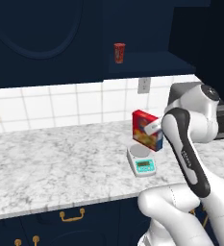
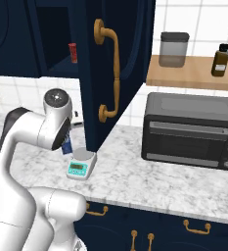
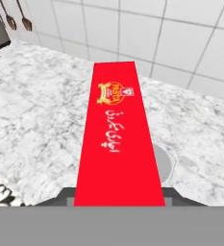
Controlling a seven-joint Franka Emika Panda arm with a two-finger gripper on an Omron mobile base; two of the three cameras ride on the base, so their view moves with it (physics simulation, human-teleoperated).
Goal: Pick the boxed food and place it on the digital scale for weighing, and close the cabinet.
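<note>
The boxed food (image 1: 144, 127) is a red box with a yellow picture, tilted just behind the digital scale (image 1: 141, 161) on the marble counter; I cannot tell if they touch. My gripper (image 1: 153, 127) is shut on the box, mostly hidden behind my forearm. In the hand view the box's red top (image 3: 118, 139) runs between my fingers, and the scale's round plate (image 3: 165, 164) shows beside it. From the right, the box's blue side (image 2: 66, 146) peeks out above the scale (image 2: 80, 165). The cabinet door (image 2: 130, 59) with its brass handle (image 2: 111, 73) stands open over the scale.
A small red cup (image 1: 119, 53) stands on the open cabinet's shelf. A black toaster oven (image 2: 191, 130) sits on the counter to the right, under a wooden shelf (image 2: 193, 73) with a jar (image 2: 174, 49) and a bottle (image 2: 220, 60). Navy drawers (image 1: 72, 216) run below the counter edge.
</note>
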